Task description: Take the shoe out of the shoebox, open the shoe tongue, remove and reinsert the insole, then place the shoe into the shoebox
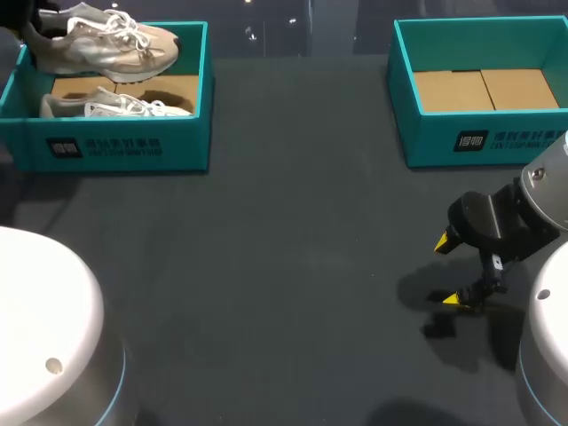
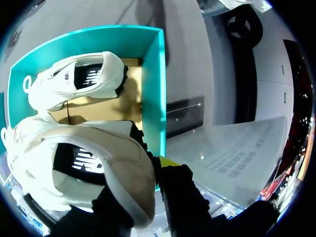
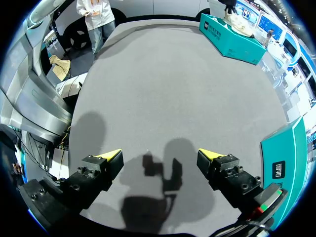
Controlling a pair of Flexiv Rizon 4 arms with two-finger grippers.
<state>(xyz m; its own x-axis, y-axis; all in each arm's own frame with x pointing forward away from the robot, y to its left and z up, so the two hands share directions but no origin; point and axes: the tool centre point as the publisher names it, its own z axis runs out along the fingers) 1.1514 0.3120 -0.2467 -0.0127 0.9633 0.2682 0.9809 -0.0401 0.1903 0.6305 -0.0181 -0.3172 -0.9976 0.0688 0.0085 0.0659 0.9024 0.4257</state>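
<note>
A beige and white shoe (image 1: 106,44) hangs above the left teal shoebox (image 1: 124,146), over its back rim. My left gripper (image 2: 148,173) is shut on this shoe (image 2: 84,163) at the heel collar; one yellow tip shows outside the heel and the other finger is hidden by the shoe. A second, matching shoe (image 1: 120,106) stands upright on the box's cardboard floor, seen under the gripper as shoe (image 2: 74,79) inside the teal wall (image 2: 158,89). My right gripper (image 1: 448,271) stands open and holds nothing, low over the dark table at the right, with only its shadow between its fingers (image 3: 160,155).
A second teal shoebox (image 1: 479,138) with a bare cardboard floor stands at the back right, just behind my right gripper, and its side (image 3: 281,163) shows beside that gripper. The left box (image 3: 229,34) appears far ahead across the table. Between the boxes is dark table (image 1: 293,248).
</note>
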